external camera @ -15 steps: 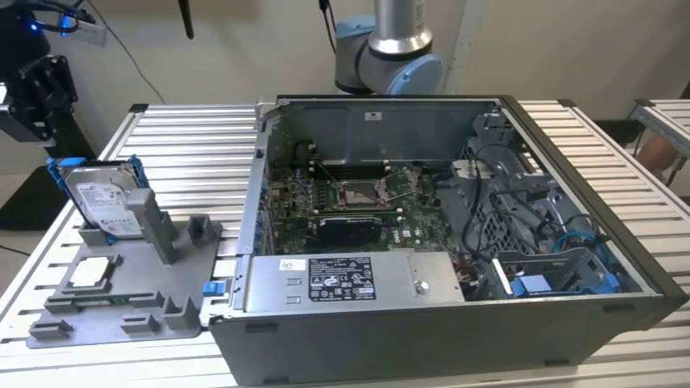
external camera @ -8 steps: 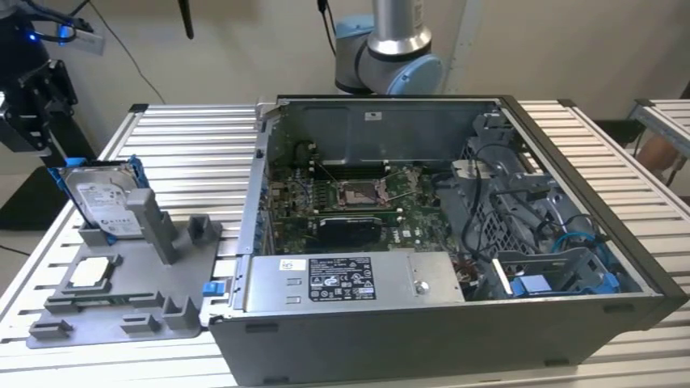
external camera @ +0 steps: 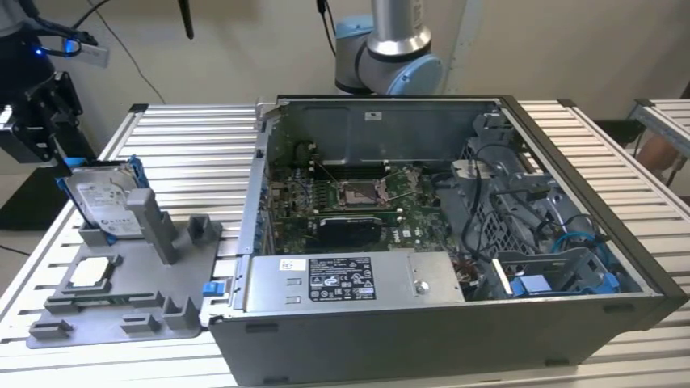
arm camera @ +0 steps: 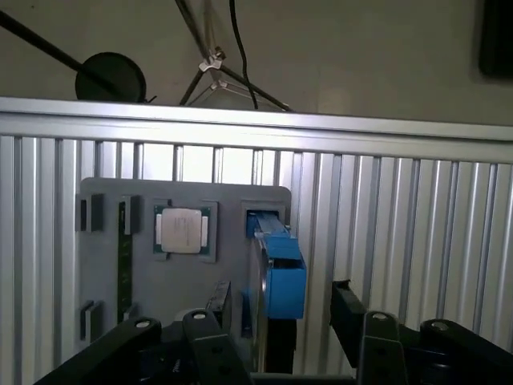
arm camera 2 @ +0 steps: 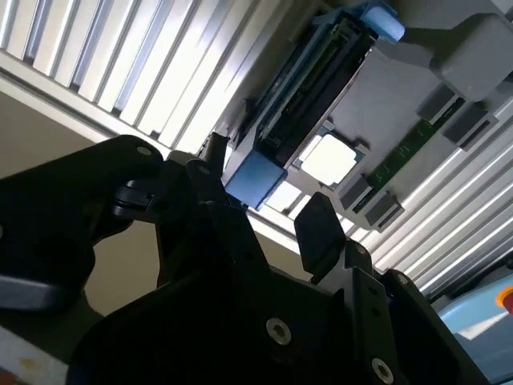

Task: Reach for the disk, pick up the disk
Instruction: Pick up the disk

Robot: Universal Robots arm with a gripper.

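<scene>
The disk (external camera: 105, 202) is a silver-grey drive with a white label and a blue carrier frame. It stands on edge, leaning in a slot of the grey fixture plate (external camera: 145, 303) at the exterior view's left. My black gripper (external camera: 48, 141) hangs just above and to the left of the disk's top edge. In both wrist views the disk (arm camera: 276, 277) (arm camera 2: 300, 84) shows edge-on. The gripper (arm camera: 268, 305) (arm camera 2: 264, 180) is open, with one finger on each side of the blue edge and not touching it.
A small square silver chip (external camera: 92, 273) (arm camera: 183, 230) lies in a socket on the fixture plate beside the disk. An open computer case (external camera: 431, 242) stands at the middle and right of the slatted metal table (external camera: 194, 137). The arm's base (external camera: 389, 56) stands behind the case.
</scene>
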